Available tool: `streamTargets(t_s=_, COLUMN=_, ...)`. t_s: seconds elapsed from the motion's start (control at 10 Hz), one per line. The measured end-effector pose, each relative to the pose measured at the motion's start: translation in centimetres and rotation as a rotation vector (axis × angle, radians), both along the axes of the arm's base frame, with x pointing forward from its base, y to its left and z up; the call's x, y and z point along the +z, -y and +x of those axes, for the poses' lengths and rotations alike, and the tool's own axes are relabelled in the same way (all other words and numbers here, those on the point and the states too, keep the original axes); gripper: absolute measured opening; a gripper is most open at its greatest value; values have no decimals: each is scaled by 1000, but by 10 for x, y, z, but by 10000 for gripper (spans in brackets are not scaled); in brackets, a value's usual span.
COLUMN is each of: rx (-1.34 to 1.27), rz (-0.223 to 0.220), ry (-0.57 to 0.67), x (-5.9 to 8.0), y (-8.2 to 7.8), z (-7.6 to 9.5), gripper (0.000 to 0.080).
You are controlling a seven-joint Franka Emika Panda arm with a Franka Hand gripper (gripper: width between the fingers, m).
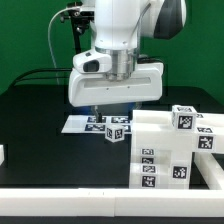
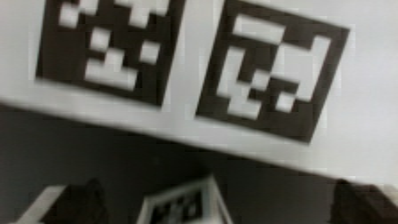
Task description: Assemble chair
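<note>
My gripper [image 1: 113, 110] hangs over the middle of the black table, just above a small white chair piece [image 1: 115, 131] that carries a black-and-white tag. In the wrist view that small piece [image 2: 187, 203] stands between my two dark fingertips [image 2: 71, 205], with a gap on each side. The gripper [image 2: 217, 207] is open and holds nothing. More white chair parts [image 1: 170, 145], long bars and blocky pieces with tags, lie grouped at the exterior view's right front.
The marker board [image 1: 90, 122] lies flat behind the small piece, and its tags fill much of the wrist view [image 2: 196, 65]. A white object [image 1: 3, 153] shows at the exterior view's left edge. A white rim [image 1: 60, 195] borders the table's front.
</note>
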State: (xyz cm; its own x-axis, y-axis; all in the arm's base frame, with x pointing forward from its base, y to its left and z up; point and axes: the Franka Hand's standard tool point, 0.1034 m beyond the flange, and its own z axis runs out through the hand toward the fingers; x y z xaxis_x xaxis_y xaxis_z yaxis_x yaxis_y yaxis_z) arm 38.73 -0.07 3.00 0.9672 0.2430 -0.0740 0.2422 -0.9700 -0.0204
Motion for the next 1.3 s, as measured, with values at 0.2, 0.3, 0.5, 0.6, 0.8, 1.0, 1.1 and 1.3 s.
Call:
streamTargets(t_s=0.2, rx=48, rz=4, ry=39, x=6, y=3, z=24, gripper=647)
streamTargets(t_s=0.3, rx=48, rz=-2, ry=51, x=6, y=5, z=27, gripper=648)
streamTargets(t_s=0.5, rx=11, rz=-18, ry=19, x=-9, y=6, z=8, gripper=648)
streamTargets(t_s=0.6, rx=-2, rz=-18, ry=-13, x=-15, y=6, z=-2, gripper=648)
streamTargets(t_s=0.8, rx=-10, rz=-12, ry=-36, x=-17, y=6, z=-5, gripper=648)
streamTargets(t_s=1.0, rx=-10, rz=-12, ry=-37, x=-17, y=6, z=-5, gripper=636)
streamTargets(t_s=1.1, rx=-10, rz=-12, ry=-37, x=-17, y=6, z=-5, gripper=466)
streamTargets(t_s=1.3, rx=-10, rz=-12, ry=-37, x=-17, y=6, z=-5, gripper=273)
